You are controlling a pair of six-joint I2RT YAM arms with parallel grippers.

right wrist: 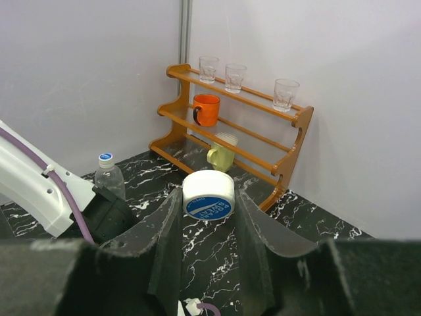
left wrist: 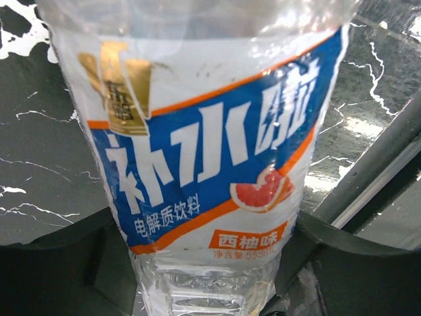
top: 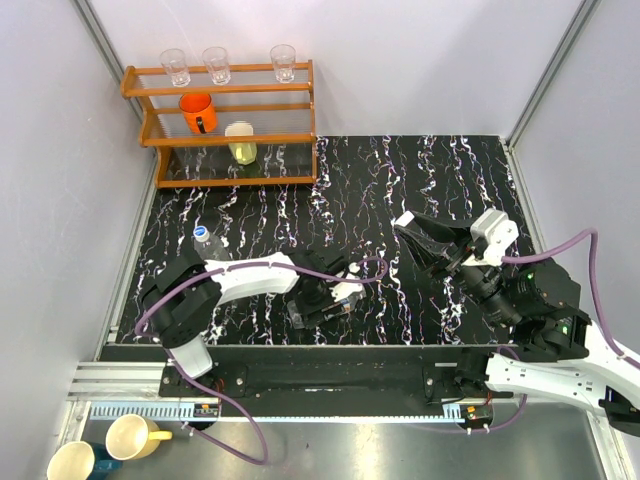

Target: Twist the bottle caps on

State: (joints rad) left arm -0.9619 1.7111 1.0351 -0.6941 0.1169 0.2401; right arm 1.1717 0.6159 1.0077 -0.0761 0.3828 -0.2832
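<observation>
A clear bottle [left wrist: 210, 151] with a blue, white and orange label fills the left wrist view. My left gripper [top: 325, 295] is closing on it low on its body, one dark finger [left wrist: 79, 263] at each side. My right gripper [right wrist: 208, 197] is shut on a white bottle cap with a blue top [right wrist: 208, 205]. In the top view that gripper [top: 412, 228] hangs over the mat's right half, apart from the left one. A smaller clear bottle [top: 205, 240] [right wrist: 109, 176] stands upright at the mat's left edge with its cap [right wrist: 105, 158] on.
A wooden rack [top: 225, 125] at the back left carries three clear glasses, an orange mug [top: 197, 112] and a yellow cup [top: 241, 142]. Grey walls close in the black marbled mat [top: 420, 180]. Two mugs [top: 135, 437] sit below the table's near edge.
</observation>
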